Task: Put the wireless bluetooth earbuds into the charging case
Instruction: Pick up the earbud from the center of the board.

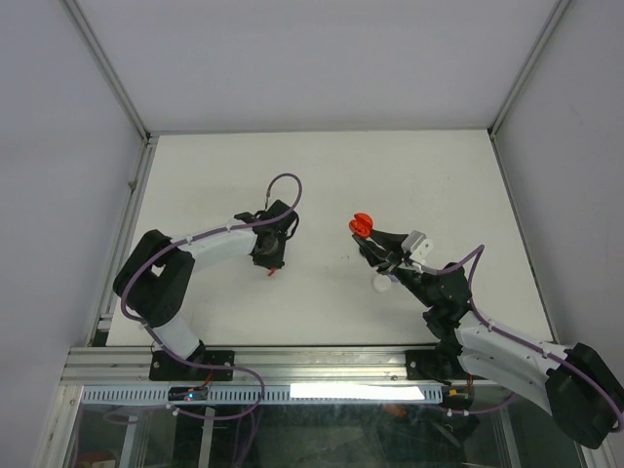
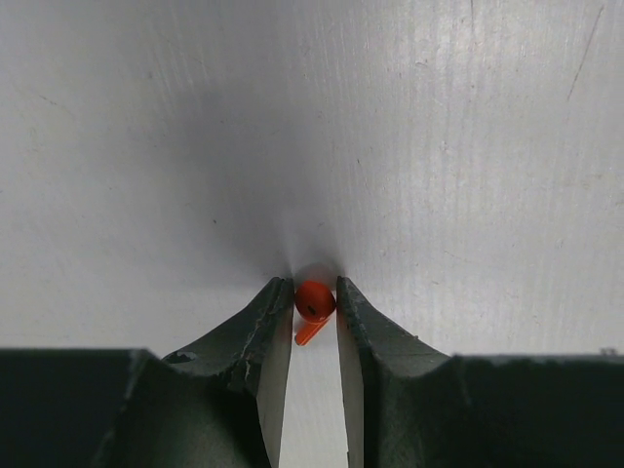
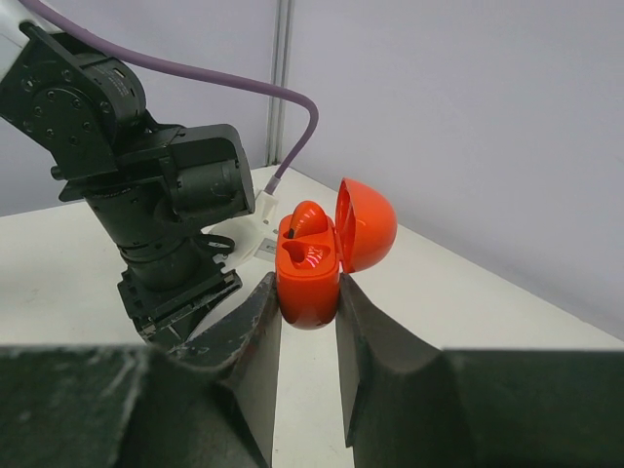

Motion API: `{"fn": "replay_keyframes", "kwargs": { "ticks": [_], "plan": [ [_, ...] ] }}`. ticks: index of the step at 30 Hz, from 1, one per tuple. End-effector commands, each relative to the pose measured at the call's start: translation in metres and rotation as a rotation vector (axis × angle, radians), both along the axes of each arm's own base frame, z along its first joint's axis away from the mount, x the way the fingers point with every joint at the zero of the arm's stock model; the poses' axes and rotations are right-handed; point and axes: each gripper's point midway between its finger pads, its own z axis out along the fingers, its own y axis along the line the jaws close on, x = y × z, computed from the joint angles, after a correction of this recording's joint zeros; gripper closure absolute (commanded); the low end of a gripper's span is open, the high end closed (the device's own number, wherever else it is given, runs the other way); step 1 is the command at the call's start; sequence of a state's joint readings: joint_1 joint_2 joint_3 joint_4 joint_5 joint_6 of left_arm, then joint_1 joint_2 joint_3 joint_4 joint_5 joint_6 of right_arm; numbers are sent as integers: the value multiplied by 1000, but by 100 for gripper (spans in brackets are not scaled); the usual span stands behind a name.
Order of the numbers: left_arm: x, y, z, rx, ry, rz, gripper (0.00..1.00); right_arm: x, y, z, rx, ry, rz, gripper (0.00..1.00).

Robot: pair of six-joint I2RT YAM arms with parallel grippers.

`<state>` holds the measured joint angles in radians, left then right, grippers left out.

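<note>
Entries, as we find them:

1. White flat tabletop [image 1: 409, 175]: bears everything listed except the charging case.
2. Small red stemmed plastic earbud [image 2: 314, 300]: lies on the tabletop, left of centre. It sits between the fingertips of the left gripper [image 2: 315, 289], which touch it on both sides.
3. Red round plastic charging case [image 3: 310, 278]: right of centre, well apart from the earbud. The right gripper [image 3: 308, 302] clamps it, with its lid [image 3: 369, 226] swung open to the right.
4. Small white rounded object [image 1: 382, 284]: on the tabletop, nearer the bases than the charging case, beside the right gripper.
</note>
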<state>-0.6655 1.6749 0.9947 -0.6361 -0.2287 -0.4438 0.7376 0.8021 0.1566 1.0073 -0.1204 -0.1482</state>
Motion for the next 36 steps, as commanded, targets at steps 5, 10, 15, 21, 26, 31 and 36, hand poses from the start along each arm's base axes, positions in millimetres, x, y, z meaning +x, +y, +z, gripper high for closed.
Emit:
{"fn": "replay_keyframes", "kwargs": {
  "ticks": [5, 10, 15, 21, 26, 31, 36],
  "plan": [
    [0, -4, 0, -15, 30, -32, 83, -3, -3, 27, 53, -61, 1, 100],
    [5, -8, 15, -48, -7, -31, 88, -3, 0, 26, 39, -55, 11, 100],
    [20, -16, 57, -121, -129, -22, 88, -2, 5, 28, 24, -63, 26, 100],
    [33, -32, 130, -287, -309, -35, 88, 1, 14, 33, 7, -78, 49, 100],
    [35, -50, 190, -455, -449, -93, 88, 2, 21, 40, 17, -92, 73, 100],
    [26, -63, 250, -650, -601, -164, 88, 4, 28, 45, 32, -93, 92, 100],
    [11, -73, 293, -815, -697, -231, 88, 7, 38, 44, 42, -86, 117, 100]
  ]
}}
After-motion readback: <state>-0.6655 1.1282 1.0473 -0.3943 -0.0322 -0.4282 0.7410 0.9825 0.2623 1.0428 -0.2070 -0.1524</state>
